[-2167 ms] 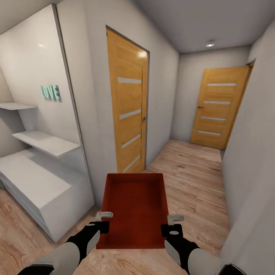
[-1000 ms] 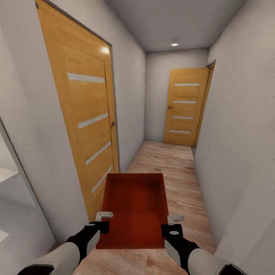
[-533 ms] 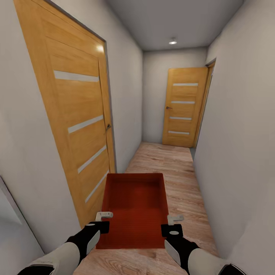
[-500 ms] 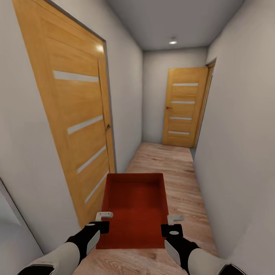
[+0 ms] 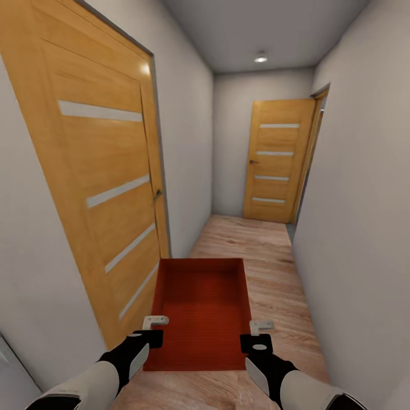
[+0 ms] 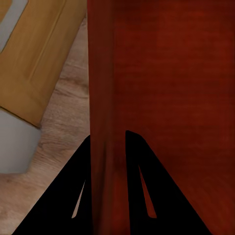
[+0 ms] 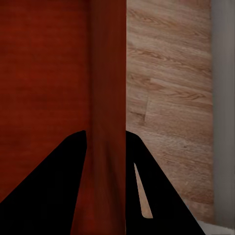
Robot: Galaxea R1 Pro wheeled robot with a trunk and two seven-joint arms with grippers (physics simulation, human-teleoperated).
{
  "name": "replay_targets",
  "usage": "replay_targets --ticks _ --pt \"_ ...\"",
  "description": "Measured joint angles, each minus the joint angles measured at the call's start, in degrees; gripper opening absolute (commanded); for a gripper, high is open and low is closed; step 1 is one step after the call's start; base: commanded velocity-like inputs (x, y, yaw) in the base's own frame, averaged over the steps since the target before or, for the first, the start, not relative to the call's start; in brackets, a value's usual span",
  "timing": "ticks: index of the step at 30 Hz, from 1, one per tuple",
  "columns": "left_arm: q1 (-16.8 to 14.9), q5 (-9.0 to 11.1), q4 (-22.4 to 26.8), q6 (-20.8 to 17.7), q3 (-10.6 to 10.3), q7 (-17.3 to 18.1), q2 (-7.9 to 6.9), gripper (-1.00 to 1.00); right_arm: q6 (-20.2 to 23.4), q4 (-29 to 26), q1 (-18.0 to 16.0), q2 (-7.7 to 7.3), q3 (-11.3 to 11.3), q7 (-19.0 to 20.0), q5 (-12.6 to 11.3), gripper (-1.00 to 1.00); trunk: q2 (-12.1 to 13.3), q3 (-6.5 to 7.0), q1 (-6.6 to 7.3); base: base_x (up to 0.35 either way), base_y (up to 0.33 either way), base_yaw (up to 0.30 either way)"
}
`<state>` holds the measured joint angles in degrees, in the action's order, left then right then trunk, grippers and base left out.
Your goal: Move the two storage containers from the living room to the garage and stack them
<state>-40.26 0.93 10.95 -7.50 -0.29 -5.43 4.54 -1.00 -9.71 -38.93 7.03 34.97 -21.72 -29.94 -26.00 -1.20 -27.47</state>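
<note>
One orange-red open-top storage container (image 5: pixel 200 310) is carried level in front of me, above a light wood-plank hallway floor. My left gripper (image 5: pixel 152 330) is shut on its left wall, and my right gripper (image 5: pixel 256 335) is shut on its right wall. In the left wrist view the container wall (image 6: pixel 102 98) runs between the two dark fingers (image 6: pixel 73 196). The right wrist view shows the other wall (image 7: pixel 106 98) pinched the same way between its fingers (image 7: pixel 147 196). The container is empty inside.
A narrow corridor runs ahead with white walls close on both sides. A light-wood door (image 5: pixel 99 188) stands close on the left, and another door (image 5: pixel 276 162) closes the far end. An opening (image 5: pixel 310 171) shows in the right wall near that end.
The view has advanced down the corridor: the white shelf unit has slipped out on the left and the left door looms larger. The container and both grippers keep the same hold.
</note>
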Motion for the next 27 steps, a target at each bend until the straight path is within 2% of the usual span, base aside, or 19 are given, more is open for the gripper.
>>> replay_targets --ticks 9,27 --pt "0.0 0.0 0.0 0.0 0.0 0.1 -0.06 -1.00 -0.1 0.0 0.0 0.07 0.1 -0.1 -0.1 -1.00 0.0 0.00 0.00 0.322 0.000 -0.032" --pt "0.0 -0.1 0.0 0.0 0.1 0.0 0.04 -1.00 0.0 0.0 0.0 -0.04 0.1 0.0 -0.1 -1.00 0.0 0.00 0.00 0.322 0.000 -0.224"
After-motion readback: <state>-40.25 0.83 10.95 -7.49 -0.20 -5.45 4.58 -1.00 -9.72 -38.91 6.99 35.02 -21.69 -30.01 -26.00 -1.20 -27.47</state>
